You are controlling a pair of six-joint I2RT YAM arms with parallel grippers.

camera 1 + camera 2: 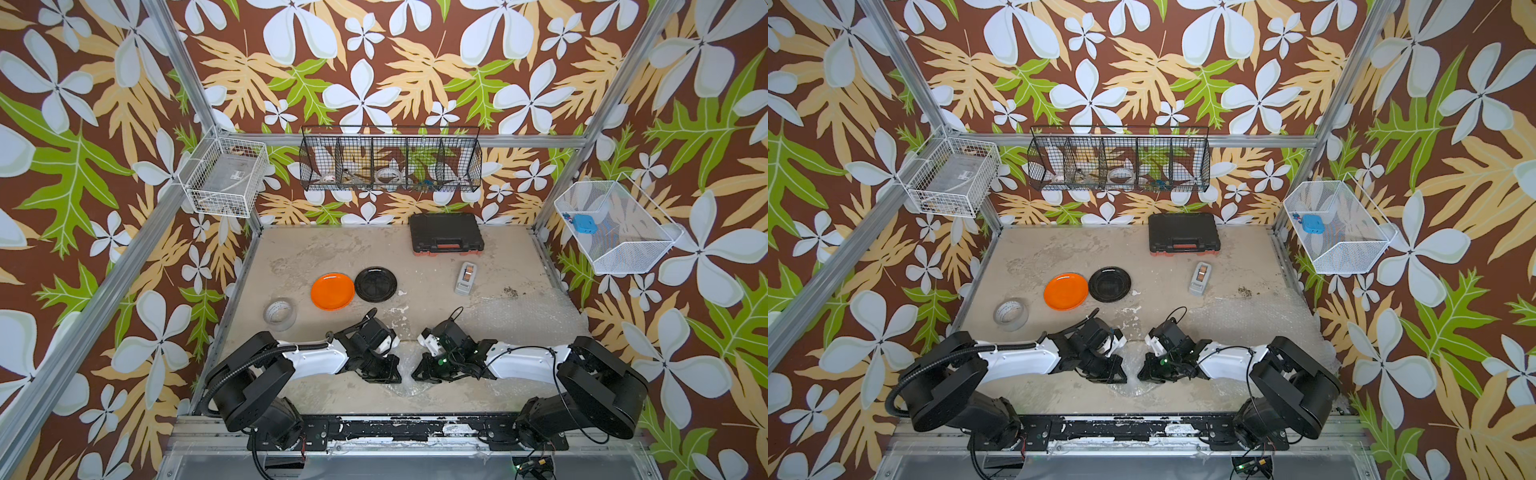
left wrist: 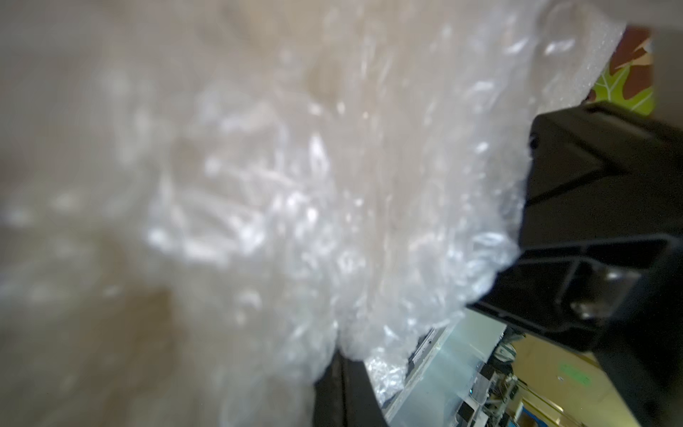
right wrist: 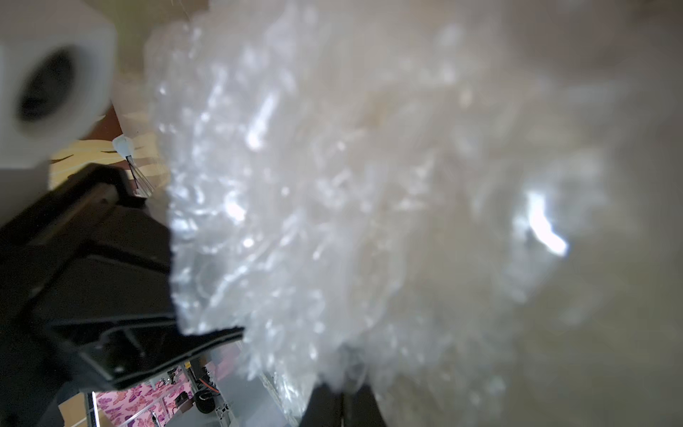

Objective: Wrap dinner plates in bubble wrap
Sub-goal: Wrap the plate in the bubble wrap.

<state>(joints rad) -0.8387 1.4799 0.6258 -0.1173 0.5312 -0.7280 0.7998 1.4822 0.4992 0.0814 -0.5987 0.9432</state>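
Left wrist — left jaws pinched shut on bubble wrap (image 2: 295, 207), right jaws likewise | step — probably gathering the wrap | next: let go with left jaws, grip it again

Glossy orange plate (image 1: 332, 291), black plate (image 1: 375, 284), clear bubble wrap (image 1: 523, 316), brown floral walls (image 1: 374, 62)

Crumpled bubble wrap (image 3: 295, 185) filling the view, right claw (image 3: 342, 393) pinched shut on its edge, left arm's black housing (image 3: 92, 266) alongside.
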